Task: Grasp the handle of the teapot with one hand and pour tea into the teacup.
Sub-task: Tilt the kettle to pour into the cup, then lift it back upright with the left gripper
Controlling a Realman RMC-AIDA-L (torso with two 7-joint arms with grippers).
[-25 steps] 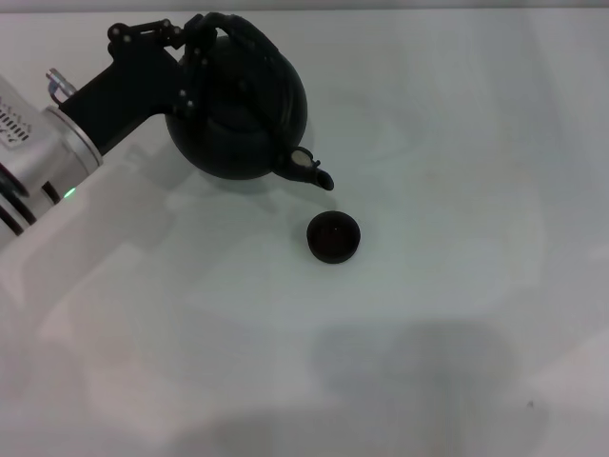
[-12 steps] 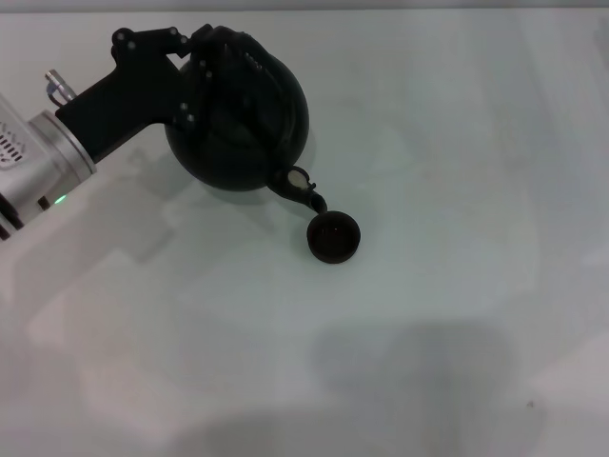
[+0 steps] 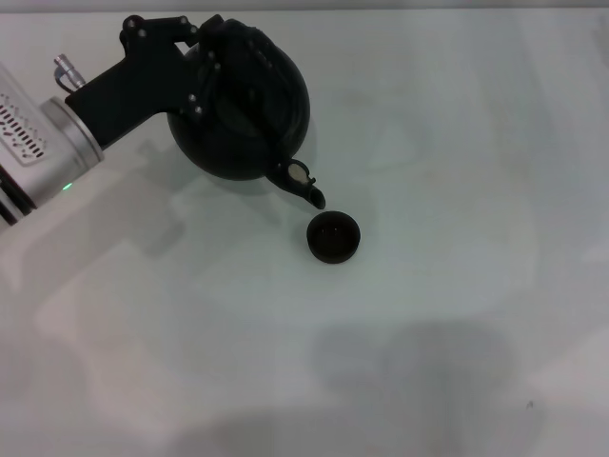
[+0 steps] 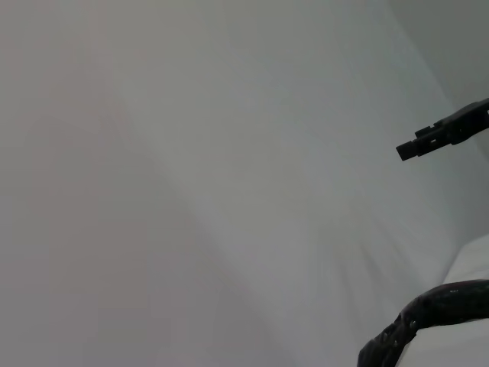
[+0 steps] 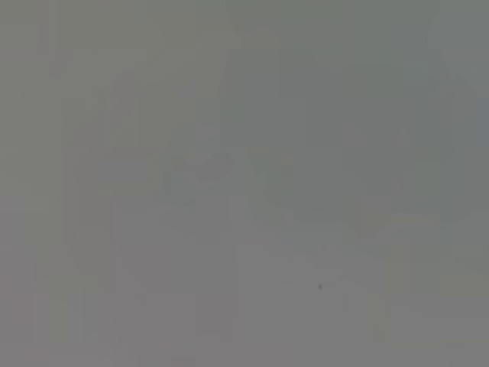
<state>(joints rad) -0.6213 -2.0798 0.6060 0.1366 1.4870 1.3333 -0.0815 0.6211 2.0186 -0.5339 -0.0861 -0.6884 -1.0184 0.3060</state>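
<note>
The pale, smooth surface (image 3: pixel 438 314) carries only the teacup. My left gripper (image 3: pixel 205 52) has its fingers (image 3: pixel 195 76) closed on the handle (image 3: pixel 249 59), holding the round matte-black teapot (image 3: pixel 243 109) tilted at far left, its short spout (image 3: pixel 303 184) angled down just above the teacup (image 3: pixel 334 236). The cup is small, low and dark, standing near the surface's middle.

The teapot (image 3: pixel 243 105) is held at the far left of the table (image 3: pixel 457 190), tilted, with its handle (image 3: pixel 249 57) gripped by the left tool (image 3: pixel 195 67). The teacup (image 3: pixel 333 236) is set on the table just before and right of the spout (image 3: pixel 306 188), nearer the middle.
</note>
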